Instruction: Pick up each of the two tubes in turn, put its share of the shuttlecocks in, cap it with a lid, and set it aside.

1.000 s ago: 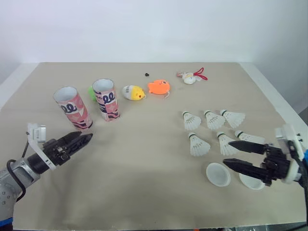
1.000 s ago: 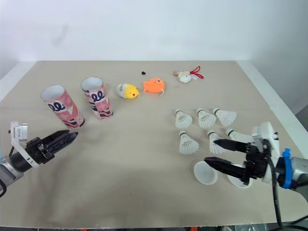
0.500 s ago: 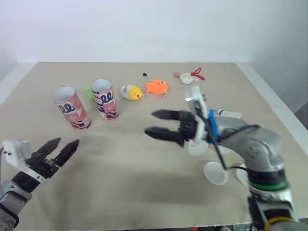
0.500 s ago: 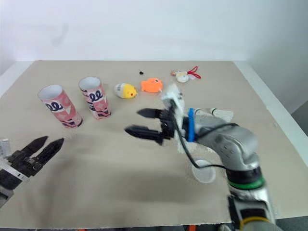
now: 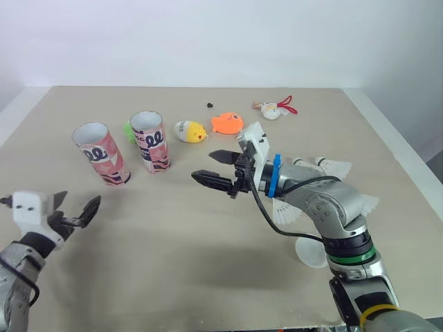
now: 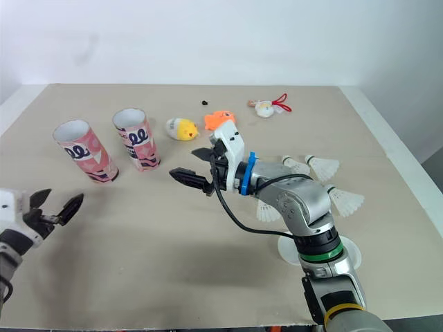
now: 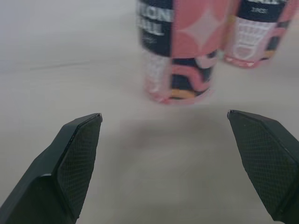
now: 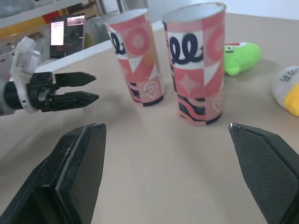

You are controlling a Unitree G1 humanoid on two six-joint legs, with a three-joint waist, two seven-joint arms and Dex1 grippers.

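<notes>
My left gripper (image 5: 76, 205) was near the left edge of the beige table (image 5: 208, 235), toward its near side. Its two black fingers were spread wide with nothing between them. In its wrist view they framed the nearer pink patterned cardboard tube (image 7: 180, 51), which stood well apart from their tips.

My right gripper (image 5: 204, 164) was over the middle of the table, fingers parted and empty, pointing toward the left edge.

Both tubes stood upright with open mouths in the far left part of the table: the nearer one (image 5: 101, 153) closer to the left edge, the second pink patterned cardboard tube (image 5: 151, 142) just beside it, not touching. A green soft toy (image 5: 130, 131) lay behind them.

Toward the far edge lay a yellow soft toy (image 5: 192, 132), an orange fish toy (image 5: 228, 124), a small black object (image 5: 210, 106) and a small white toy with a red cord (image 5: 277, 109).

The white feathered shuttlecocks (image 5: 333, 166) lay toward the right edge, partly hidden by my right arm. Two round white lids (image 6: 348, 250) lay flat between them and the near edge.
</notes>
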